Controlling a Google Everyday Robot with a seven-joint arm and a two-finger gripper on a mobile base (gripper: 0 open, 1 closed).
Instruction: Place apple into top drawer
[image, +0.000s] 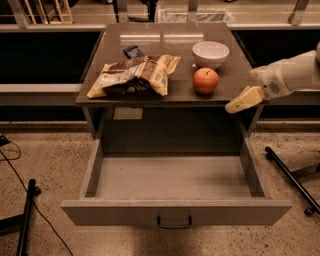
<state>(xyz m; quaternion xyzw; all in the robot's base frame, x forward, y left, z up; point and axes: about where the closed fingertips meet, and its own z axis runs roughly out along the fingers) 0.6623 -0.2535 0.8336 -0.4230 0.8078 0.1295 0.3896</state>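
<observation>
The red-orange apple (205, 80) sits on the cabinet top (175, 55), just in front of a white bowl (210, 53). The top drawer (175, 212) is pulled fully open below, its grey inside bare, with a dark handle at the centre of its front. My gripper (242, 100) comes in from the right on a white arm. It hangs at the cabinet's front right corner, to the right of the apple and a little lower, apart from it and holding nothing.
A crumpled chip bag (136, 76) lies on the left half of the top, with a small dark packet (133, 51) behind it. A black stand leg (292, 180) crosses the floor at right, another (26, 220) and a cable at left.
</observation>
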